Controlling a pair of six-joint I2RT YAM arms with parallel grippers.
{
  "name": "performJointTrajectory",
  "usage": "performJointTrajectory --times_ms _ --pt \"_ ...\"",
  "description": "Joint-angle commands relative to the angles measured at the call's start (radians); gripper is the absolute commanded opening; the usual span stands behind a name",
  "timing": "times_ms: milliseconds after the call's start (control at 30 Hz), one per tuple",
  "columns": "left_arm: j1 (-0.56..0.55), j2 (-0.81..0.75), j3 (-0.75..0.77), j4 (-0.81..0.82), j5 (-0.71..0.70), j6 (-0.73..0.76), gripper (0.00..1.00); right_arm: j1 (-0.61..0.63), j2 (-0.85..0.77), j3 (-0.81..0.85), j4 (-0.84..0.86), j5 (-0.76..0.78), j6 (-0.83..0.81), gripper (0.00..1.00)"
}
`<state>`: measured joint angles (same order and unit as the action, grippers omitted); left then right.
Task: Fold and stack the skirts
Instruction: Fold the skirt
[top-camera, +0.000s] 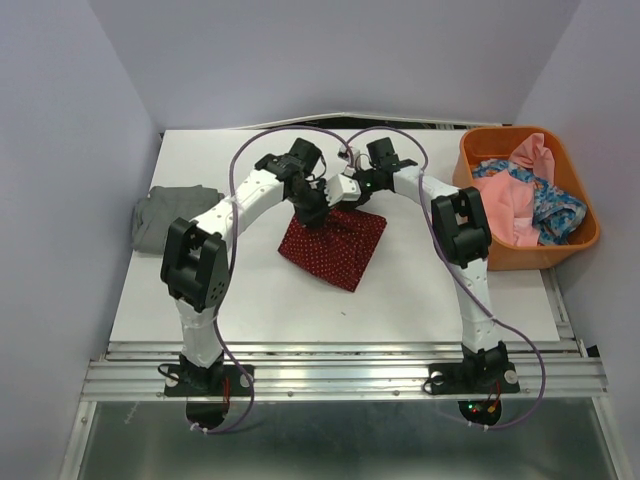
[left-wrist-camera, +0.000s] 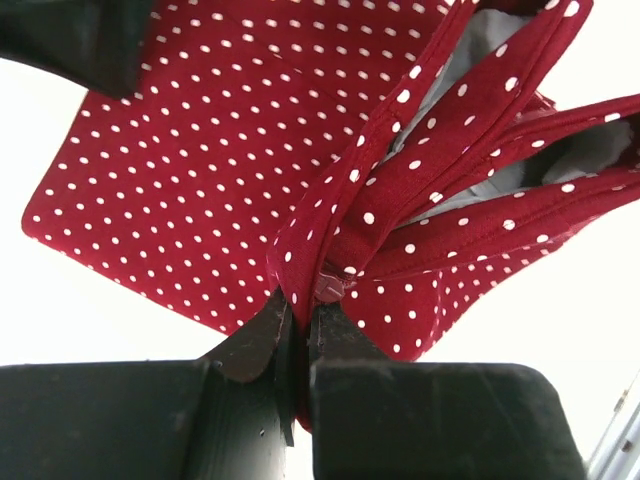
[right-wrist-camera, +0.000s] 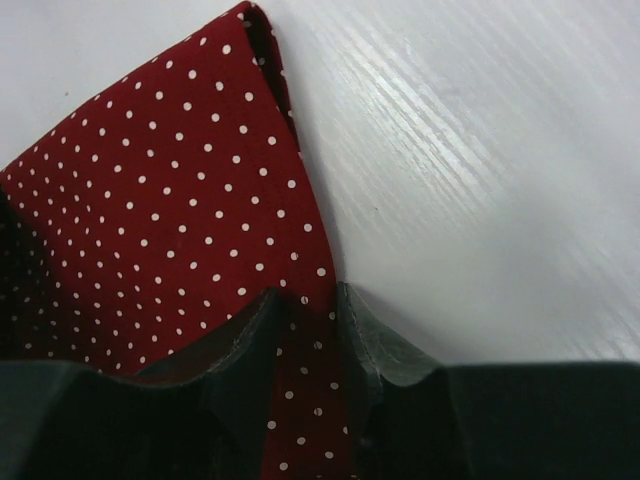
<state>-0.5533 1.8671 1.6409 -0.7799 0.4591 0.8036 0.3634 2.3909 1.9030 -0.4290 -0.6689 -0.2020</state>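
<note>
The dark red skirt with white dots (top-camera: 335, 245) lies in the middle of the white table, its far edge lifted. My left gripper (top-camera: 310, 207) is shut on a bunched fold of its band, seen close in the left wrist view (left-wrist-camera: 300, 300) with the skirt (left-wrist-camera: 220, 150) hanging beyond. My right gripper (top-camera: 347, 190) is part open around the skirt's side edge (right-wrist-camera: 180, 200), with cloth between its fingertips (right-wrist-camera: 310, 300). The grey skirt (top-camera: 170, 215) lies folded at the table's left edge. The blue flowered skirt (top-camera: 562, 207) lies in the orange basket.
The orange basket (top-camera: 580, 245) stands at the right edge of the table and also holds a pink cloth (top-camera: 515, 190). Purple cables loop over both arms. White walls enclose the table (top-camera: 300, 300) on three sides.
</note>
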Motion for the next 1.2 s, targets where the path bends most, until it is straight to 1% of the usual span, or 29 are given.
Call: performJointTrajectory --times_ms 0,233,467,733,867,900,967,1000,1100,1133,1167 --pt "0.015 0.041 0.106 -0.009 -0.003 -0.014 0.00 0.012 -0.001 -0.055 -0.017 -0.024 -0.005 0.35" --pt "0.021 0.142 0.221 0.022 -0.028 -0.014 0.00 0.012 -0.012 -0.064 -0.022 -0.055 -0.014 0.36" --pt "0.024 0.217 0.284 0.060 -0.066 0.000 0.00 0.012 -0.006 -0.053 -0.030 -0.077 -0.016 0.35" --pt "0.029 0.279 0.280 0.148 -0.115 0.003 0.00 0.012 0.011 -0.025 -0.045 -0.093 -0.016 0.35" --pt "0.030 0.284 0.249 0.244 -0.151 0.003 0.00 0.012 0.025 -0.007 -0.060 -0.092 -0.019 0.36" --pt "0.030 0.282 0.243 0.258 -0.154 0.003 0.01 0.012 0.027 -0.005 -0.060 -0.092 -0.017 0.36" --pt "0.030 0.283 0.240 0.281 -0.161 0.006 0.13 0.012 0.031 -0.001 -0.065 -0.090 -0.017 0.36" --pt "0.030 0.285 0.241 0.287 -0.166 0.003 0.23 0.012 0.036 0.005 -0.065 -0.078 -0.014 0.38" --pt "0.030 0.276 0.240 0.291 -0.178 0.003 0.31 0.012 0.037 0.025 -0.065 -0.051 -0.010 0.43" --pt "0.036 0.253 0.231 0.301 -0.178 -0.007 0.35 0.012 0.039 0.045 -0.060 -0.022 -0.002 0.49" --pt "0.038 0.239 0.228 0.303 -0.180 -0.014 0.37 0.012 0.039 0.057 -0.062 -0.008 -0.001 0.50"
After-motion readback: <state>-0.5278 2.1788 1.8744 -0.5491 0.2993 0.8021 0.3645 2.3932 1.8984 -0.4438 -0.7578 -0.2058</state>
